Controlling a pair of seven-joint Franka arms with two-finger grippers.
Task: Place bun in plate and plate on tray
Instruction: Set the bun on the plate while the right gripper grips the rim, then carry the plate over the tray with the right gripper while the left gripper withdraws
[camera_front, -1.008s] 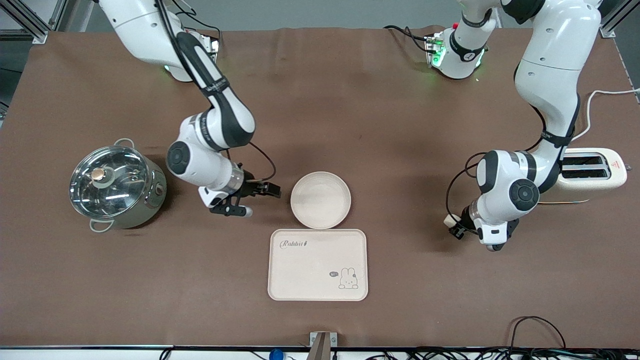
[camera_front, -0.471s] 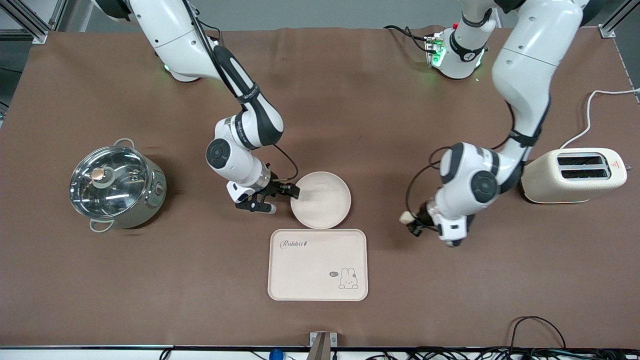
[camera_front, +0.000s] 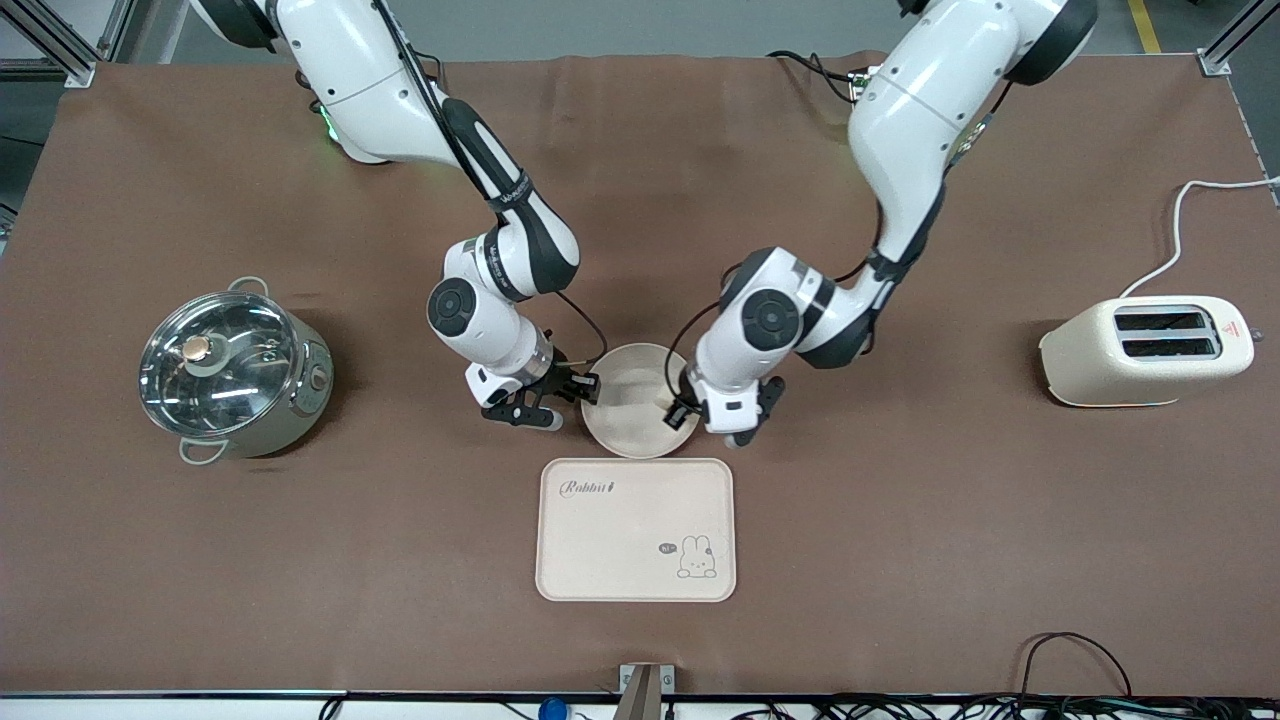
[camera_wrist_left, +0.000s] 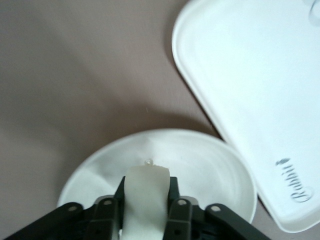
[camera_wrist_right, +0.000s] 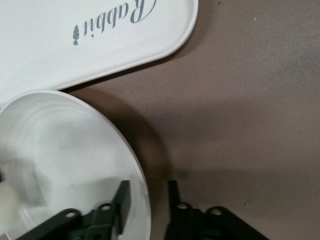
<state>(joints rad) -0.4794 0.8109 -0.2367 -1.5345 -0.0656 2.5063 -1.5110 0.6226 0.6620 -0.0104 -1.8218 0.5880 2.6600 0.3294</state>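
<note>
A brown counter (camera_front: 900, 560) with two robot arms meeting at a round plate.

The left pincer (camera_front: 676, 404) hangs over the plate (camera_front: 625, 425), pinching the cream-white bun (camera_wrist_left: 145, 200) between its fingers. The right pincer (camera_front: 580, 388) is spread, one finger inside the plate's rim and one outside (at the edge toward the right arm's end). The tray (camera_front: 636, 530) lies just beside the plate, nearer the front camera. A lidded pot (camera_front: 232, 373) and toaster (camera_front: 1150, 350) sit at the counter's ends.

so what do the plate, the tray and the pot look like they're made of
Plate: matte cream, probably plastic or melamine; no glaze shine. Tray: same matte cream look, printed rabbit and script, likely the same stuff. Pot: shiny reflective walls, apparently steel, with a see-through, glass-like lid.
</note>
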